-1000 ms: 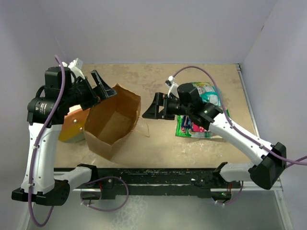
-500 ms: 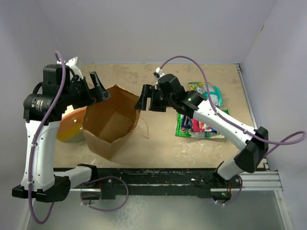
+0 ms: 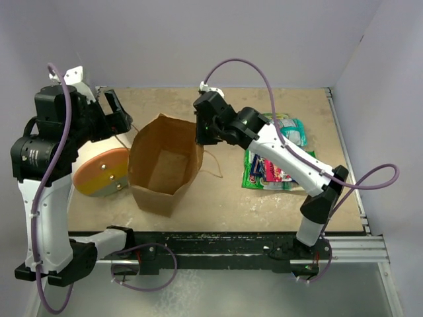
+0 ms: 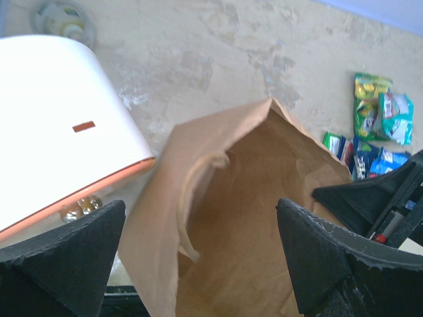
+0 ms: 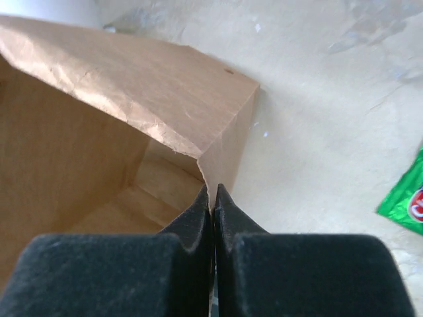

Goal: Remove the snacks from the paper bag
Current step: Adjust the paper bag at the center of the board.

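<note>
The brown paper bag stands open-mouthed at mid-table, and I see only its bare brown bottom inside. My right gripper is shut on the bag's right rim; in the right wrist view the paper edge is pinched between the closed tips of that gripper. My left gripper is open, above and left of the bag, touching nothing. In the left wrist view the bag's mouth lies between its wide jaws. Several snacks lie flat on the table to the right of the bag.
A white cylinder with an orange-yellow round end lies just left of the bag and fills the left wrist view's upper left. Purple walls close in the back and sides. A green packet corner shows right of the right gripper.
My right gripper moved left to the bag's right rim and shut on it. The left arm pulled back up and left, still open. The bag shifted slightly right.
</note>
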Motion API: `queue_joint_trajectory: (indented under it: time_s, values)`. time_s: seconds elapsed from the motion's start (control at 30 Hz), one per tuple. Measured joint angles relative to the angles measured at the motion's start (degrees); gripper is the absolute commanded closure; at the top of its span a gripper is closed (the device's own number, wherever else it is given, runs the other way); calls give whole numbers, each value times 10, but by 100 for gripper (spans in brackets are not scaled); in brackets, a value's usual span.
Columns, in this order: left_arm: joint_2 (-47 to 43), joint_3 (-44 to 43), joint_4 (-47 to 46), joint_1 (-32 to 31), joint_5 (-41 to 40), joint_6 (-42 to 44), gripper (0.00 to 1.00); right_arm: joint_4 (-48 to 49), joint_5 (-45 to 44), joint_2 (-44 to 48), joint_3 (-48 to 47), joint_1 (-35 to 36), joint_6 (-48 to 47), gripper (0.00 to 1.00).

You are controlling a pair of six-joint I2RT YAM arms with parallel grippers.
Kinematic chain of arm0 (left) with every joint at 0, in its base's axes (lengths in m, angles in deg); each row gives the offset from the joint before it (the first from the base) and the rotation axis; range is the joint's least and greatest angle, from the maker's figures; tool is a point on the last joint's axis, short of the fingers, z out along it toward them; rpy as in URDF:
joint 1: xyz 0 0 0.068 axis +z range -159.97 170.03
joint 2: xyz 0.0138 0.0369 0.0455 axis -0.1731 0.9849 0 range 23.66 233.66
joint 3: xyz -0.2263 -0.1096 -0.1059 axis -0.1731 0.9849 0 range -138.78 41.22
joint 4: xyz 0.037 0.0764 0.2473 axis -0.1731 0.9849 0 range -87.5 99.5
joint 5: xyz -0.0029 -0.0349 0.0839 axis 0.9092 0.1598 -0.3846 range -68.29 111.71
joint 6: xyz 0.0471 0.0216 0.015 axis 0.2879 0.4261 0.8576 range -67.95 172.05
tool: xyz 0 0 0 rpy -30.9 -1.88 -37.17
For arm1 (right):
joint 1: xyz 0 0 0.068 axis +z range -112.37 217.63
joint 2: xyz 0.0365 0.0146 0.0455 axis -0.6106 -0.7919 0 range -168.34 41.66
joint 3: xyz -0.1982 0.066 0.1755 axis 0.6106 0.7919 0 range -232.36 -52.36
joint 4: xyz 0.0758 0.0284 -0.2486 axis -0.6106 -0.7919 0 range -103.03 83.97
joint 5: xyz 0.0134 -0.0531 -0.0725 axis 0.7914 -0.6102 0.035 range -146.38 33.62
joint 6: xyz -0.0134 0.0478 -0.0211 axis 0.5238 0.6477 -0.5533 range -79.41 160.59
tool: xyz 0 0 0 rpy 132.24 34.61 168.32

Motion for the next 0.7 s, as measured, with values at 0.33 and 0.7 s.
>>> queue_joint_trajectory:
  time_s: [0.33,0.7]
  values:
    - [-28,-16,-20,0,3,0,1,-81,-19,-10,-76,-88,-88,92]
    - [-38,2,-108,0,149,19,1,-121,2,-76,-172,-126,-218,12]
